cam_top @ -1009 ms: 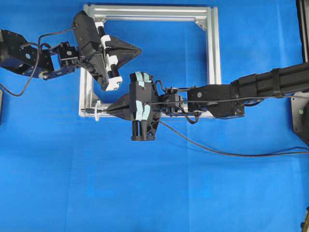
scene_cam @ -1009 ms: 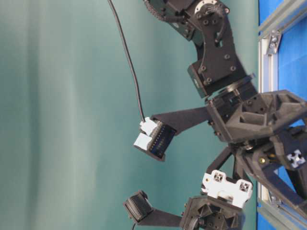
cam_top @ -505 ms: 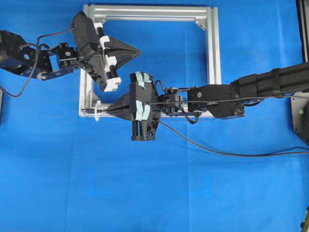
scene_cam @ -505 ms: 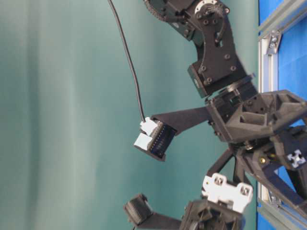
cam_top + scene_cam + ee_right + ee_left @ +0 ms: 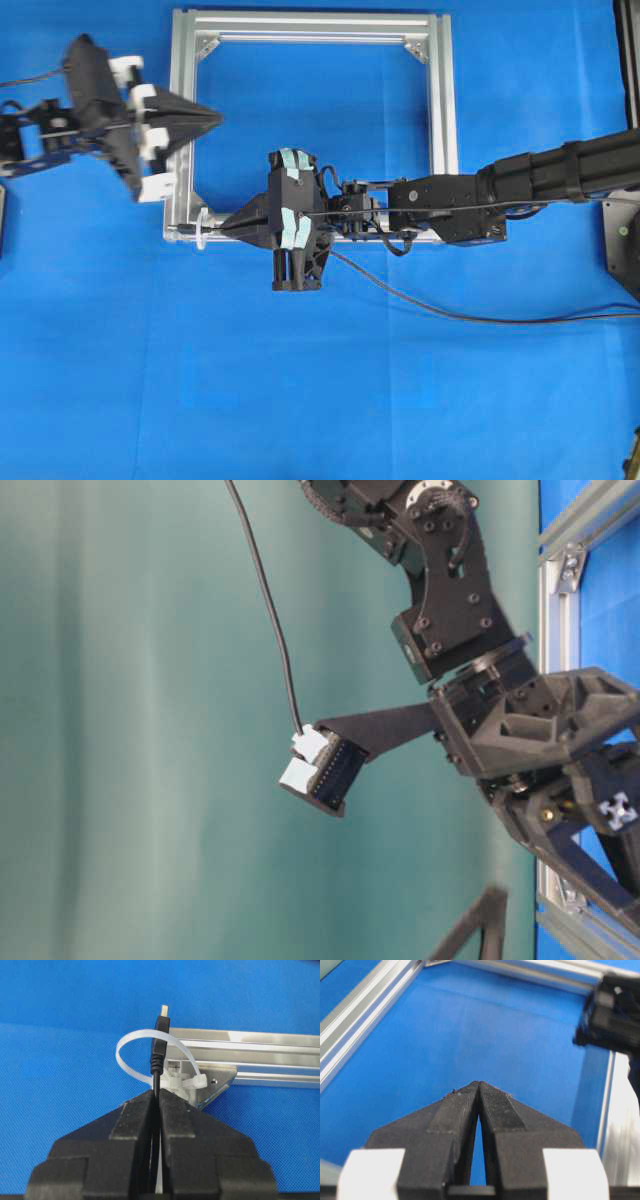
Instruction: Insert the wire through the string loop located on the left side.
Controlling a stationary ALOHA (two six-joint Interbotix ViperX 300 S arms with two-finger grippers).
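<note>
Wire, thin and black [image 5: 156, 1072], stays clamped in the right pincer [image 5: 156, 1097] with its grey plug tip poking through the small white string loop [image 5: 131, 1040] just ahead, so threading looks underway; next, the shut, empty left pincer [image 5: 479, 1087] likely keeps drawing away to the left.

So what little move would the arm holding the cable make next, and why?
Probably it would hold still while the left gripper, shut and empty, moves away from the plug. The right gripper is shut on the wire, whose plug tip already pokes through the string loop at the frame corner.
</note>
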